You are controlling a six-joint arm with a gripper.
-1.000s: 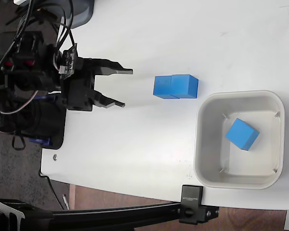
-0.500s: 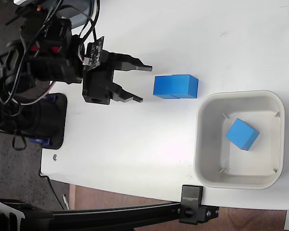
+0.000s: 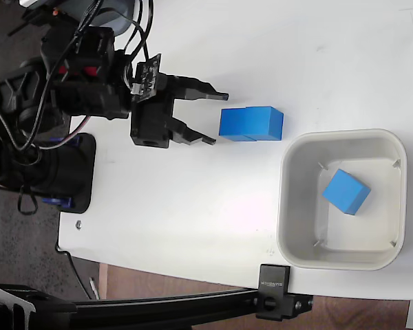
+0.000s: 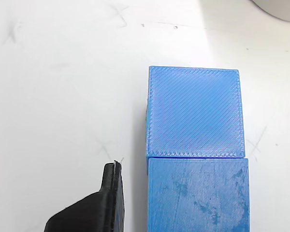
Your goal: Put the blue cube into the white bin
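Your white table (image 3: 213, 206) lies matte and faintly scuffed, its near edge dropping to dark floor, with a black rail and clamp (image 3: 274, 292) fixed along that edge in the fixed view. Your gripper (image 3: 219, 117) hangs wide open and empty, its two black fingers spread apart, cables trailing back over the arm. Just ahead of the fingertips sit two blue cubes pressed together side to side: the nearer blue cube (image 3: 233, 124) almost between the fingertips, the second cube (image 3: 265, 123) touching its far face. In the wrist view one black fingertip (image 4: 108, 203) shows just beside the nearer cube (image 4: 198, 195), not touching it; that cube's top looks scratched, while the farther one (image 4: 194, 112) shows fine diagonal print lines. Beyond the pair and off to one side stands the white bin (image 3: 289, 206), rounded-square plastic with a thick rim and sloping walls. Inside it rests a third cube (image 3: 345, 191), turned askew on the floor.
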